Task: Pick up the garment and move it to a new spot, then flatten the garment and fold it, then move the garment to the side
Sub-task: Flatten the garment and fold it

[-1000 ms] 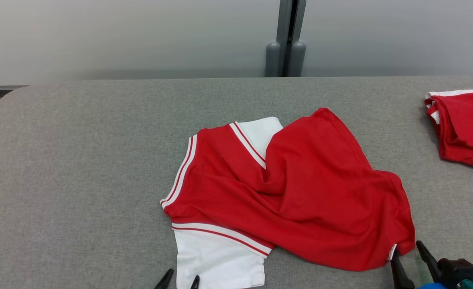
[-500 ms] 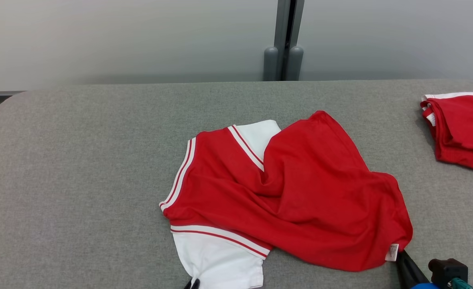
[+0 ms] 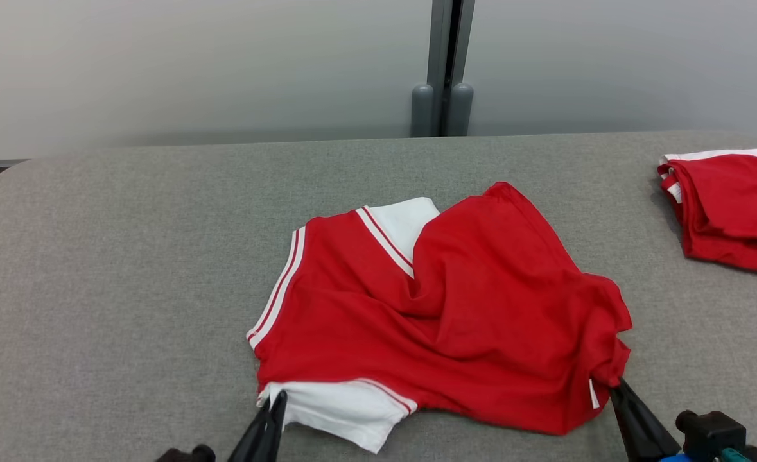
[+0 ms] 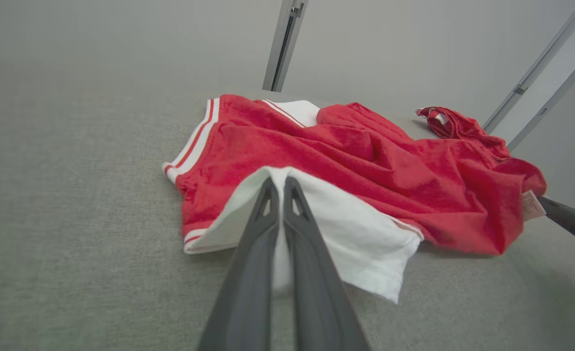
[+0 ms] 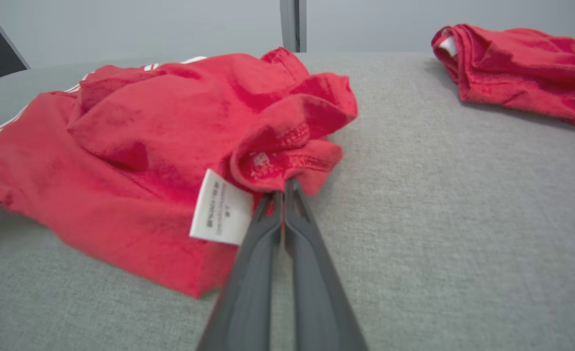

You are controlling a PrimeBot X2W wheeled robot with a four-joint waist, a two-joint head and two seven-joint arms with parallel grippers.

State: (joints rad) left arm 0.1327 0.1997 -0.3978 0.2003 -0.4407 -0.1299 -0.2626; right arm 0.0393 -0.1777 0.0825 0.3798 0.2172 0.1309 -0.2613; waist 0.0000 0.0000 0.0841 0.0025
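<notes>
left gripper [image 3: 280, 398] and right gripper [image 3: 613, 384] have now pinched the garment [image 3: 468, 301].

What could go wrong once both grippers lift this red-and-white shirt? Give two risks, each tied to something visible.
The left gripper pinches just the edge of the white sleeve; it might slip out as the shirt rises. The right gripper holds a bunched red hem corner beside the care label, so layers may stay tangled and resist flattening.
</notes>
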